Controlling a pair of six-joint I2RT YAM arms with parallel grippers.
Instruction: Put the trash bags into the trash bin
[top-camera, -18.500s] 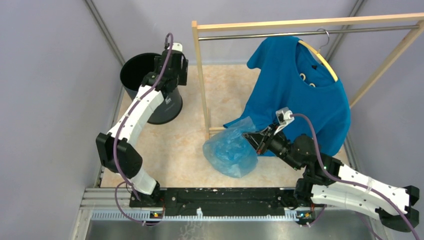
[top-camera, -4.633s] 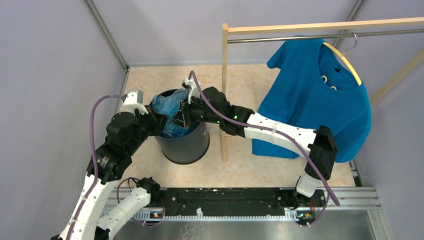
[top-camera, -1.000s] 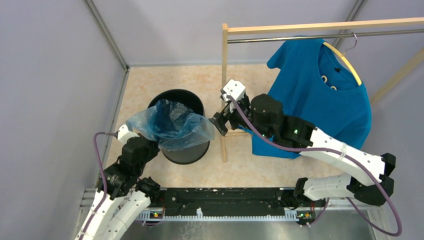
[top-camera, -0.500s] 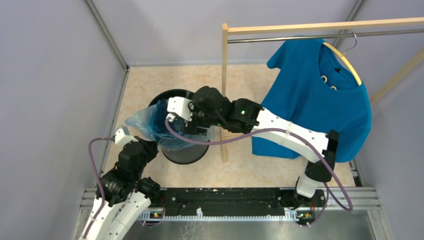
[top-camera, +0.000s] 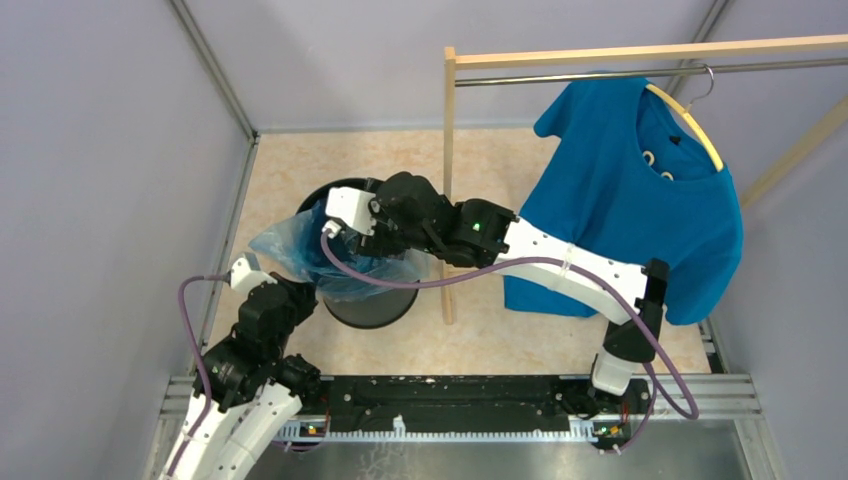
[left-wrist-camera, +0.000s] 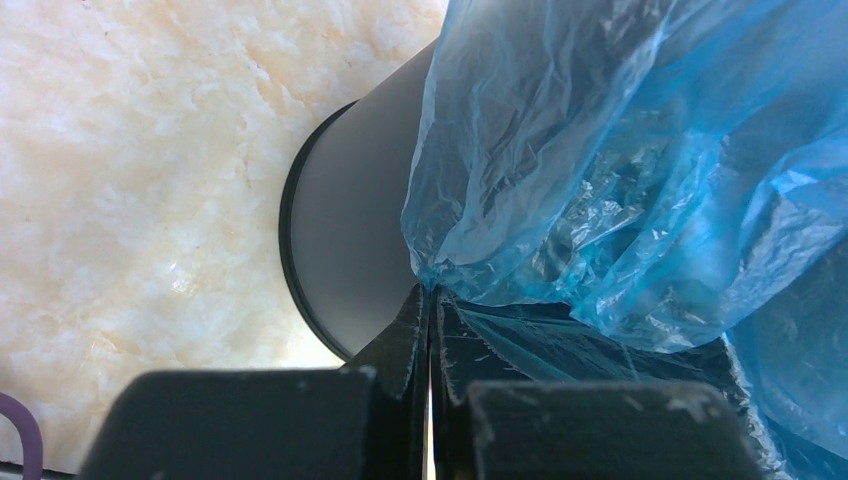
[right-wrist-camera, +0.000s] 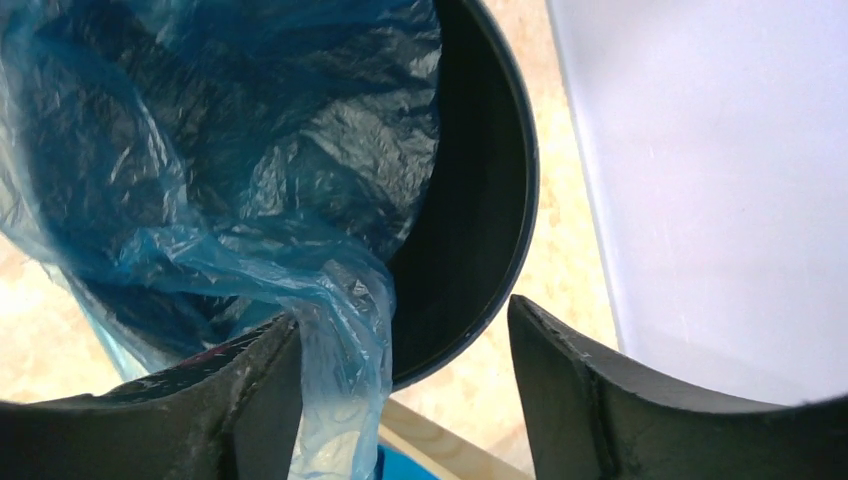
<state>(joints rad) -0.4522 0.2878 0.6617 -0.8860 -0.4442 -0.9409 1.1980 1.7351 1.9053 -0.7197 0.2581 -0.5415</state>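
The black trash bin (top-camera: 372, 300) stands left of centre on the floor. The light-blue trash bag (top-camera: 285, 243) hangs in its mouth and spills over the near-left rim. My left gripper (left-wrist-camera: 430, 292) is shut on the bag's edge (left-wrist-camera: 620, 150), just outside the bin's grey-looking wall (left-wrist-camera: 355, 240). My right gripper (right-wrist-camera: 400, 312) hovers over the bin's mouth with its jaws wide open. A fold of the bag (right-wrist-camera: 345, 330) lies against its left finger, above the bin's rim (right-wrist-camera: 525, 190). In the top view the right arm (top-camera: 420, 220) reaches across the bin and hides the fingers.
A wooden clothes rack's post (top-camera: 447, 190) stands just right of the bin. A blue T-shirt (top-camera: 640, 200) hangs on a hanger from the rack at the right. Grey walls close in the left and back. A metal rail (top-camera: 450, 395) runs along the near edge.
The right arm swung left from beside the rack post to above the bin, and its jaws opened. The left gripper took hold of the bag's edge.
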